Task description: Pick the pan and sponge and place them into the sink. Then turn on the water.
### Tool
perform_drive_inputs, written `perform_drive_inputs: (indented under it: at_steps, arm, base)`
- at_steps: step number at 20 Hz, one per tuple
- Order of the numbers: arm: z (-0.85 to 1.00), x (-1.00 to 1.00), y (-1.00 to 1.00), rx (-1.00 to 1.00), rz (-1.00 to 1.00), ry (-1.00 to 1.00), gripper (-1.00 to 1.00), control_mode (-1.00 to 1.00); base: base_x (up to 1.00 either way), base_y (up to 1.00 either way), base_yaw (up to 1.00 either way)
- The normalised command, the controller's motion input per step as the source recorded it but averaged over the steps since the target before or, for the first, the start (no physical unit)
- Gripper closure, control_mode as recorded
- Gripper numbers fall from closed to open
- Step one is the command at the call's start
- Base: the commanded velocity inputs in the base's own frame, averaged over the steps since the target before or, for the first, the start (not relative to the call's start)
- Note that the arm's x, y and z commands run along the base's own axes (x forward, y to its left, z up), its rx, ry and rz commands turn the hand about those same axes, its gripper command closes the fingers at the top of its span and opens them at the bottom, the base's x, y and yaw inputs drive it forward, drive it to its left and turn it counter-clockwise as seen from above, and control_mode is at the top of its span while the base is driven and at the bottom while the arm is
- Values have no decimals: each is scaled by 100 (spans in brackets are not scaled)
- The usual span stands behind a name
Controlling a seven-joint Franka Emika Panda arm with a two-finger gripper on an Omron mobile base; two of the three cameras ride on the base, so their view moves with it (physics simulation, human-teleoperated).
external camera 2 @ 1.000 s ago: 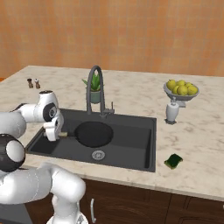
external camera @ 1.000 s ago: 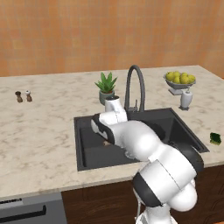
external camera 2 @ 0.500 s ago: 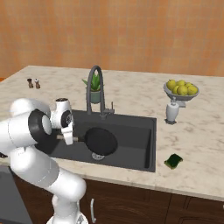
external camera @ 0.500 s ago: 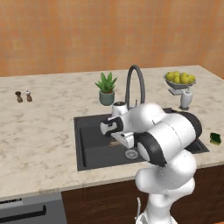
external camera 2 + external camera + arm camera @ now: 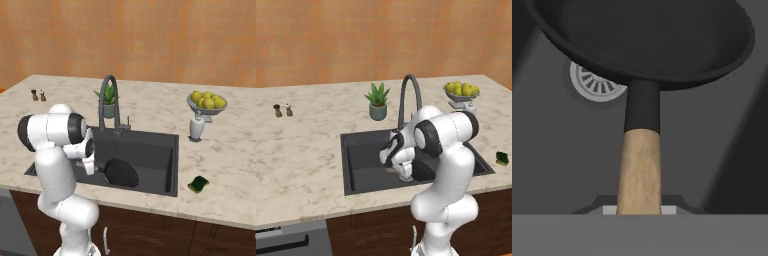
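Pan (image 5: 121, 172) low inside sink (image 5: 165, 150), lower centre of right base view, handle pointing left toward gripper (image 5: 91, 161). In hand view, pan bowl across top of frame, drain (image 5: 594, 85) showing just under its rim, wooden handle running down to bottom edge between the fingers. Fingers narrow, clamped on the handle end. Cannot tell whether pan bottom touches basin floor or hangs just above it.

Handling, judged: rigid, fairly heavy at the bowl end, so a grip far out on the slim handle likely lets it droop or twist; smooth wood may slip. Better hold nearer the black neck if regrasped. Not fragile, fine to set down flat.

Sponge (image 5: 198, 184) on bench, lower right of right base view, just beside sink's right rim, untouched. Probably soft, light, squashy; pinch across short sides. Faucet (image 5: 109, 102) behind sink, no water visible.
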Motion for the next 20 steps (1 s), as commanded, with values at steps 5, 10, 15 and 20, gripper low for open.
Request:
perform_drive_inputs:
  at_steps: [5,10,15,20]
  arm:
    - [-75,49,-2,-5,-1,-14,100,-100]
    - [-71,53,0,-4,-1,-14,100,-100]
    - [-43,44,0,-1,-3,-14,-100,-100]
    - [-29,25,-2,0,-1,-11,-100,-100]
  base:
    - [0,0,0]
    - [0,0,0]
    - [0,0,0]
    - [0,0,0]
